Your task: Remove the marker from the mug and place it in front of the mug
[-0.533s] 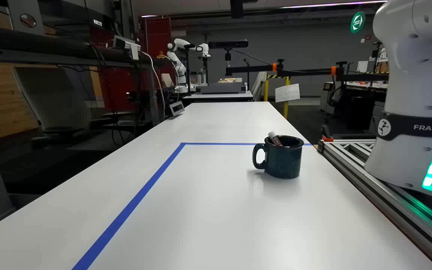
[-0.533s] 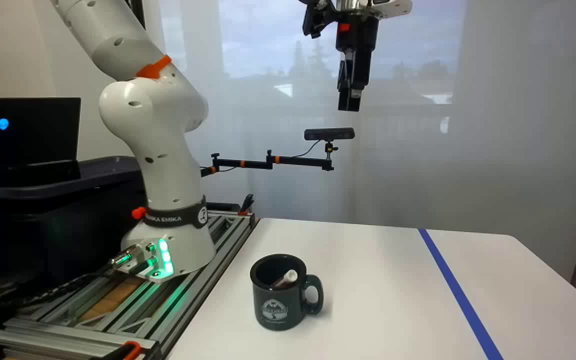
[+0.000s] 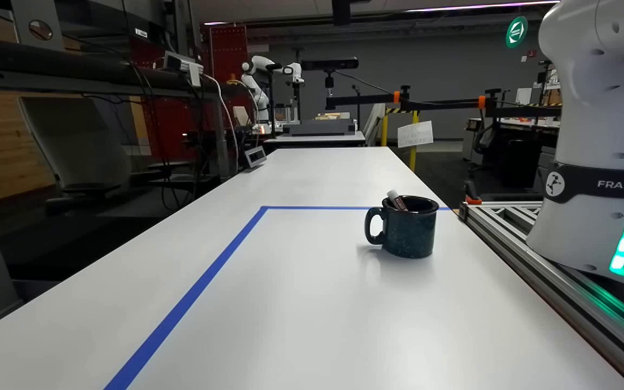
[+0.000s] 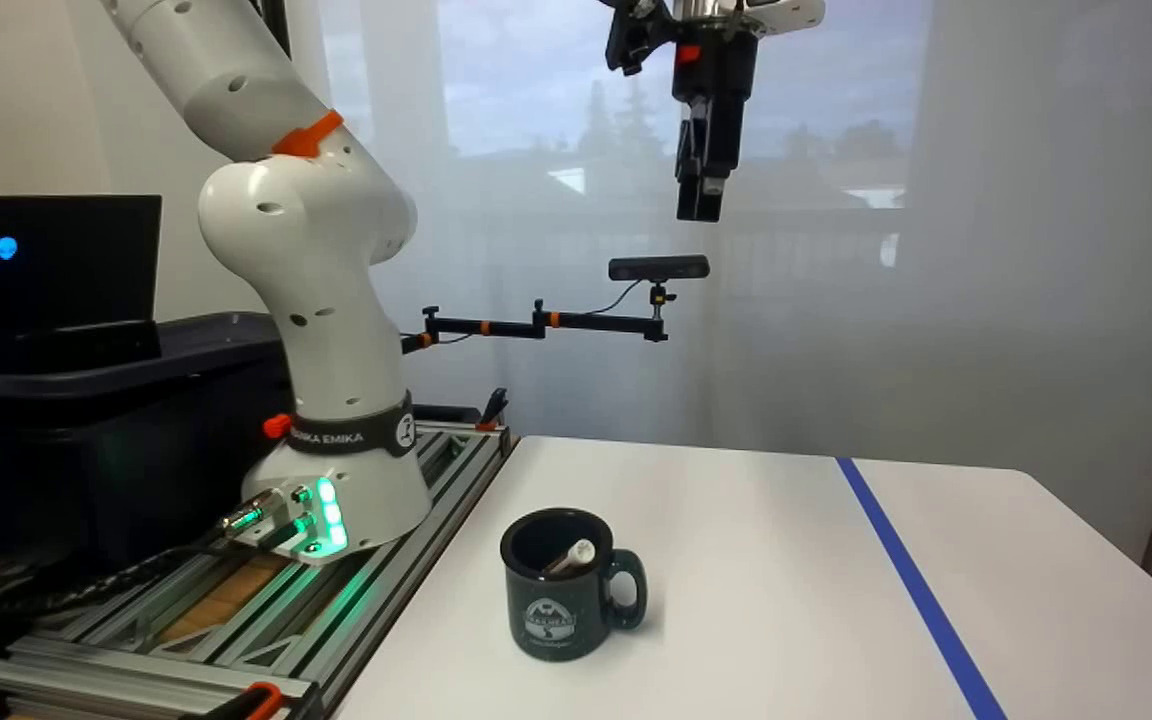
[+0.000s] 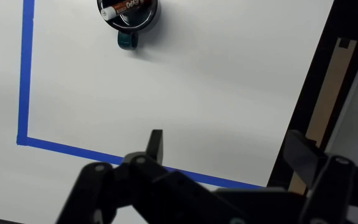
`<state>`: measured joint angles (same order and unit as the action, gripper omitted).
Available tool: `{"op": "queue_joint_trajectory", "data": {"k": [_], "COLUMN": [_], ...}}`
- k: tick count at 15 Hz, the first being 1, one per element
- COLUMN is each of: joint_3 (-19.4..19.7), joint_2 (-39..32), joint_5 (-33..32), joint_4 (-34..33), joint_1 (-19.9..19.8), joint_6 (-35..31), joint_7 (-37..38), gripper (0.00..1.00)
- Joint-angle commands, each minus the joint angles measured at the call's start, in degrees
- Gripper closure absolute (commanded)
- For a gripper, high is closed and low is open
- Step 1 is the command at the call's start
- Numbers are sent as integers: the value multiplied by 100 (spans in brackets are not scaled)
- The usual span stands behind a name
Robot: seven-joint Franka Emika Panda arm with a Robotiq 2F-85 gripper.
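Alright, your black two-fingered gripper [image 5: 227,147] hangs well above the smooth white table [image 4: 786,600] with its jaws spread wide apart. The reddish-brown, stick-shaped marker [image 3: 397,200] sits tilted in your squat, dark teal, loop-handled mug [image 4: 561,600], white end poking above the rim in an exterior view, and you can read EXPO on it in the wrist view. Mug's upright on the table, inside the corner made by your flat blue tape [image 5: 25,77].
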<state>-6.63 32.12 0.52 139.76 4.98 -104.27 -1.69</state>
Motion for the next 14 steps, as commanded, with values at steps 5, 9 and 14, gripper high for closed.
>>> {"op": "queue_joint_trajectory", "data": {"k": [5, 9, 14], "joint_3": [470, 713, 1030], "joint_2": [92, 178, 148], "joint_5": [296, 258, 242], "joint_4": [702, 1335, 1986], "joint_1": [-150, -487, -1026], "joint_6": [-117, -327, -1071], "joint_7": [157, 453, 801], "gripper": [0, 0, 0]}}
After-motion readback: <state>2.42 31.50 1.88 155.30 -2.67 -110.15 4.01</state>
